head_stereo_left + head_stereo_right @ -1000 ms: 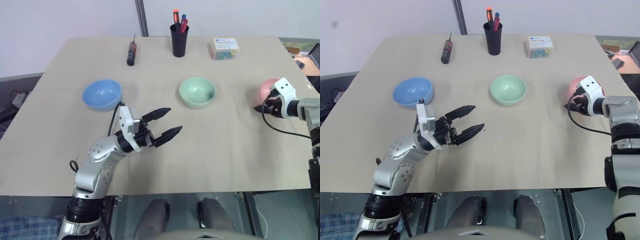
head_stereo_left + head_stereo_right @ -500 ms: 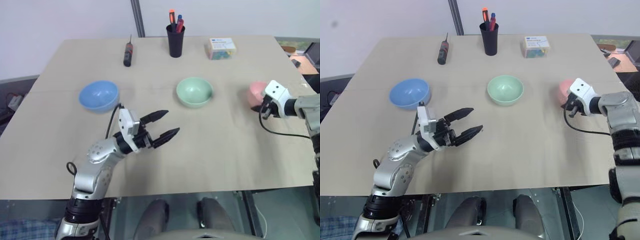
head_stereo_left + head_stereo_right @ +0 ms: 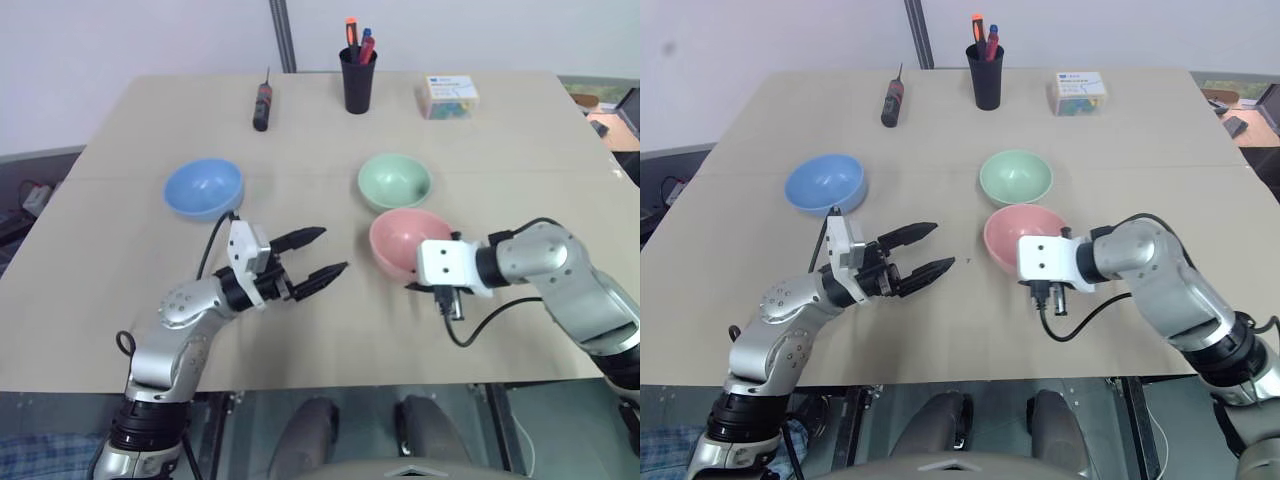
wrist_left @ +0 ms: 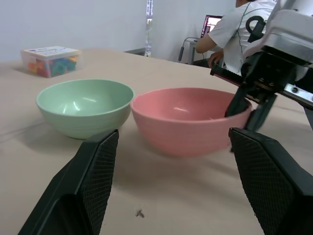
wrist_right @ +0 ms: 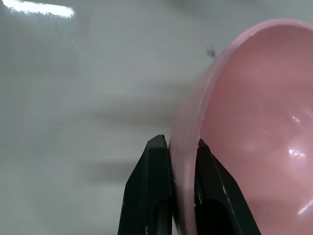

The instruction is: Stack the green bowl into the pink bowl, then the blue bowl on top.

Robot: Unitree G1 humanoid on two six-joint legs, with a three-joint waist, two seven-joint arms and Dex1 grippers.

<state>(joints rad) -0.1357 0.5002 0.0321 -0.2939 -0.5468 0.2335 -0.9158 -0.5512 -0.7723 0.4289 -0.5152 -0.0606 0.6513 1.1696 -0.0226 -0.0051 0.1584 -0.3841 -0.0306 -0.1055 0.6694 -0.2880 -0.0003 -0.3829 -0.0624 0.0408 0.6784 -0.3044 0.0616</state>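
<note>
A: Starting at the left: blue bowl [image 3: 204, 188] upright on the table [image 3: 120, 250], well apart from the other two bowls. Just nearer than it, left gripper [image 3: 317, 254] above the tabletop, fingers spread wide, nothing between them, tips aimed toward the pink bowl [image 3: 405, 243].

B: And the middle?

A: Green bowl [image 3: 394, 182] upright near the table's centre. Pink bowl just in front of it, rims nearly touching; a real gap or not, hard to say.

B: Grip on the pink one?

A: Right gripper [image 5: 182, 161] pinched on its near rim, one finger [image 5: 155, 161] outside the wall, the other inside, wall squeezed between. Bowl upright; resting on the table or raised a little off it, cannot tell.

B: Seen from the left wrist?

A: Both bowls side by side between the two spread pads [image 4: 95, 169], green on one side, pink on the other, the right gripper's fingers at the pink rim's far side.

B: Surface and room?

A: Plain beige tabletop. Along the far edge, left to right: a screwdriver [image 3: 262, 103] lying flat, a black cup [image 3: 358, 80] with pens, a small clear box [image 3: 449, 97] with coloured bits. Pale wall behind, a grey upright post [image 3: 284, 35]. Beyond the table in the left wrist view, a person [image 4: 239, 29] in a white shirt by a monitor [image 4: 212, 23].
</note>
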